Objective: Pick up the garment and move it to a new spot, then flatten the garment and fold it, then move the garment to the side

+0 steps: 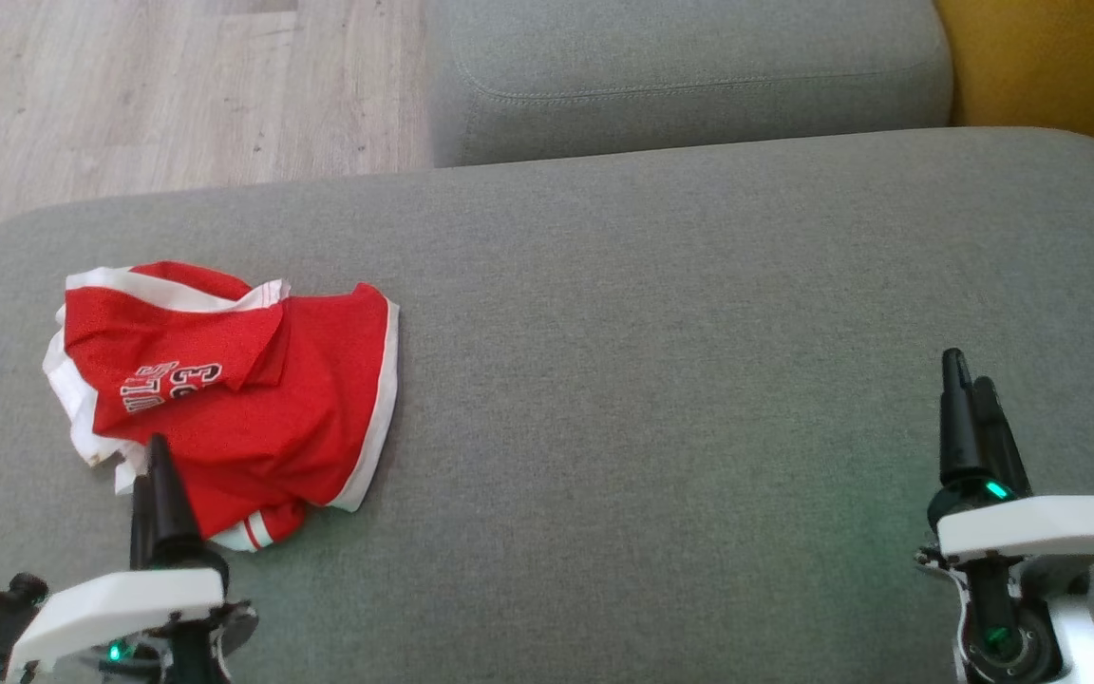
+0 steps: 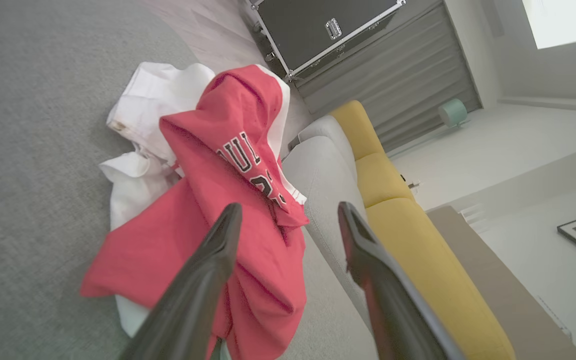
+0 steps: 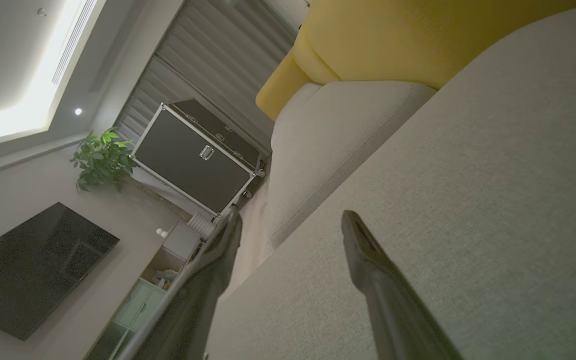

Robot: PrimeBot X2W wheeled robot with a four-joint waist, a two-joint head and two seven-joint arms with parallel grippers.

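Two tools frame the near edge of the scene, both with fingers spread wide and holding nothing.

Left tool: poised at the near hem of the garment, its two dark fingers aimed along the cloth. In the left wrist view the red fabric lies between and beyond them, but whether a fingertip touches it cannot be told. This placement probably serves the first step, a pinch on the crumpled heap to lift it to a new spot.

Right tool: well apart from the garment on the robot's right, above bare upholstery and touching nothing. It likely stands clear so that the open middle of the seat is left free as a landing place and for later flattening.

Garment: a red jersey with white trim and dark lettering, bunched and partly folded on itself, with white cloth showing at its left side. It rests on the left part of the grey sofa seat. It is neither flat nor folded, so the task appears to stand at its start.

Beyond the seat: a second grey cushion, pale wooden floor to its left, and a yellow cushion at the far right.

Farthest, in the wrist views: a black flight case against a pleated curtain.
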